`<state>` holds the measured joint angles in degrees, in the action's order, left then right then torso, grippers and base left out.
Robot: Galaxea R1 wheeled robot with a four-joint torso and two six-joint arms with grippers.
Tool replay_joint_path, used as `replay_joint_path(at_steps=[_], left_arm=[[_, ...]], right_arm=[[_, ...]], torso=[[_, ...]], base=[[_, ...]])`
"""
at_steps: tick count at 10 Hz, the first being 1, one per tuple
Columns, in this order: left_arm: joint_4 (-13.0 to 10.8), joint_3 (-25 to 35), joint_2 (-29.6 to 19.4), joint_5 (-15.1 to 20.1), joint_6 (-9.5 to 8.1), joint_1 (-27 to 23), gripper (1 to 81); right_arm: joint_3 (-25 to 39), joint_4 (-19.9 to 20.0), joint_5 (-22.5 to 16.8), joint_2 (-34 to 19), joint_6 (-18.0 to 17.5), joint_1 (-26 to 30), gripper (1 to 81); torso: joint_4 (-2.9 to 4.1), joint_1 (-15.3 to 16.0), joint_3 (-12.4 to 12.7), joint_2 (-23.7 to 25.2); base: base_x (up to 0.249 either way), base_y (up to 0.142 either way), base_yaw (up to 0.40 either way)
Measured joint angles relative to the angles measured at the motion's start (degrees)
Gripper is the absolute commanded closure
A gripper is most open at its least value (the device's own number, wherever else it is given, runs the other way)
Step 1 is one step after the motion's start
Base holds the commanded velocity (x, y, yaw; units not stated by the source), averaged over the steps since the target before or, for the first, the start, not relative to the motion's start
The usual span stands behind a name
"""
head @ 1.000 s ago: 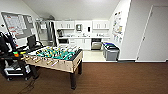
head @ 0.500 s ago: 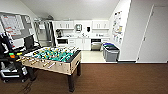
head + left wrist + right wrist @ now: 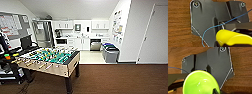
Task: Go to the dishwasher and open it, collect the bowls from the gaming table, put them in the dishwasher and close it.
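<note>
the robot stood on dark brown wood-grain flooring (image 3: 120, 80), facing a kitchenette at the far end of the room. the built-in dishwasher with the brushed stainless-steel front (image 3: 95, 45) sat under the counter in the run of white cabinets (image 3: 82, 43), straight ahead and slightly right of the picture's centre, well apart from the robot. its front looked flush with the cabinets, so it appeared shut.

between robot and kitchenette, to the left, stood the green-field table-football table with pale wood sides (image 3: 50, 61); the path toward the dishwasher ran to its right, past a grey bin with a dark lid (image 3: 110, 53) near the white wall.

in the left wrist view a glossy yellow bowl (image 3: 233, 38) showed large, close under the wrist, and in the right wrist view a glossy lime-green bowl (image 3: 201, 83) did likewise. each seemed carried by its own arm, but the fingers could not be made out, so how far either claw was open could not be told.

judged from this, the deciding relation was plain: the dishwasher lay dead ahead across open floor, with both arms about equally far from it.
</note>
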<state>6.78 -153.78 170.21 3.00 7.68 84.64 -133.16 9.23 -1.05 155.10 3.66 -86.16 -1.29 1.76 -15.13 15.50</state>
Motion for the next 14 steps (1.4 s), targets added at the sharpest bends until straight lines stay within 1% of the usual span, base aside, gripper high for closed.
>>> replay_joint_path(at_steps=[1, 14], left_arm=[[0.0, 0.0, 0.13, 0.02, 0.02, 0.0, 81.1], [-0.66, -0.02, 1.07, 0.02, 0.02, -0.02, 81.1]], right_arm=[[0.02, 0.0, -0.02, 0.02, 0.0, -0.02, 81.1], [-0.05, -0.02, -0.1, 0.28, 0.0, 0.26, 81.1]], torso=[[0.0, 0.0, 0.0, 0.0], [0.0, 0.02, -0.02, 0.0]], base=[[0.138, -0.068, 0.0], [0.144, 0.0, 0.0]])
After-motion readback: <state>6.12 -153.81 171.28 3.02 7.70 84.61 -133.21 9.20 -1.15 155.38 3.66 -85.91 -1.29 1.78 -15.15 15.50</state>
